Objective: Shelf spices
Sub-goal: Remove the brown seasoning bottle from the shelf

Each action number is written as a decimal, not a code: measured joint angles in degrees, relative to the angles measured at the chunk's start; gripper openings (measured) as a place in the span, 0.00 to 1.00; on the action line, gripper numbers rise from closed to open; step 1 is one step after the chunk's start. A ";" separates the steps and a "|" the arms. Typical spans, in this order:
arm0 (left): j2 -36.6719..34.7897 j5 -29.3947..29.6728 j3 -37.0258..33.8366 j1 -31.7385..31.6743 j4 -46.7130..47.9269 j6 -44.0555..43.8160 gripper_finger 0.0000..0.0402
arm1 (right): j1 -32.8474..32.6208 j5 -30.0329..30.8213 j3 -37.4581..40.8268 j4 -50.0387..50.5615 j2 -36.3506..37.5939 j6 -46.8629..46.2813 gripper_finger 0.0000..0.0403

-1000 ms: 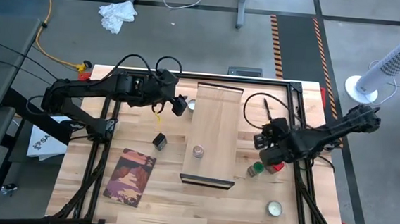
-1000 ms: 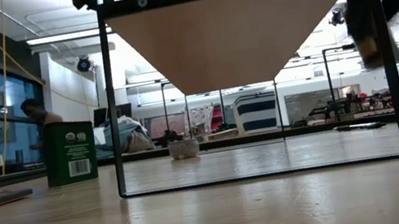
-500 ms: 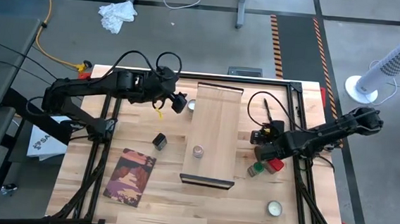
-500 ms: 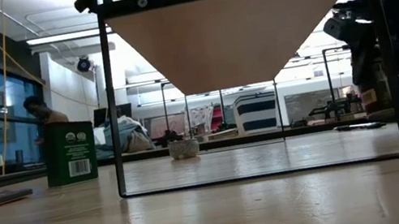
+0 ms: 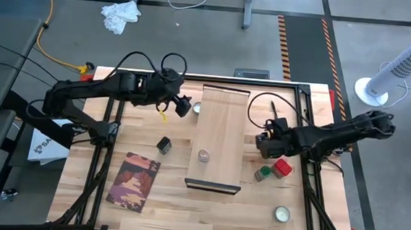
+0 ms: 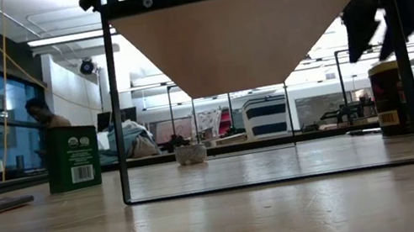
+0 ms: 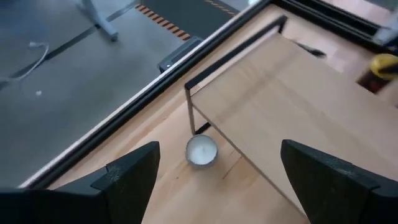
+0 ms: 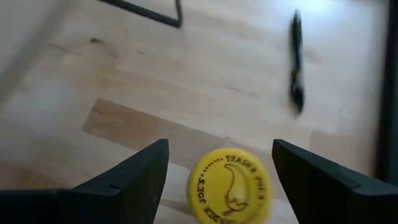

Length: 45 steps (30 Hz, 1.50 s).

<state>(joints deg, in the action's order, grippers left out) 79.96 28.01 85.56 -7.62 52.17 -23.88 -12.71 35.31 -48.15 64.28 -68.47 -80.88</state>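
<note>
Yellow-lidded jar (image 8: 231, 185) stands on table right of shelf (image 5: 219, 134), directly under right gripper (image 5: 264, 143); its fingers (image 8: 140, 180) spread wide either side of lid, not touching, nothing held. Red-topped container (image 5: 282, 168) and green-lidded oregano jar (image 5: 261, 175) sit side by side just nearer front edge. Tiny clear jar (image 5: 203, 155) stands on shelf board. Black square tin (image 5: 163, 145) left of shelf. You see left gripper (image 5: 182, 105) wide open, empty, hovering at shelf's far left corner above small round pale tin (image 7: 201, 150). Black pen (image 8: 296, 59) lies beyond yellow lid.
</note>
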 joint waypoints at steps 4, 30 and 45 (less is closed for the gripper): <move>-1.59 -4.68 0.00 0.02 -1.51 3.94 0.82 | 0.48 0.76 -6.62 8.05 2.21 7.68 0.70; 14.89 -28.64 0.04 16.17 -9.97 18.46 0.82 | 0.46 4.68 -21.98 17.80 7.52 14.27 0.70; 19.78 -23.85 0.02 16.47 -10.94 13.58 0.81 | 0.46 4.61 -21.98 17.80 7.50 15.39 0.70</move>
<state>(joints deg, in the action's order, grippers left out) 99.74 4.16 85.58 8.86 41.23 -10.29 -12.25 39.92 -70.13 82.08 -60.97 -65.49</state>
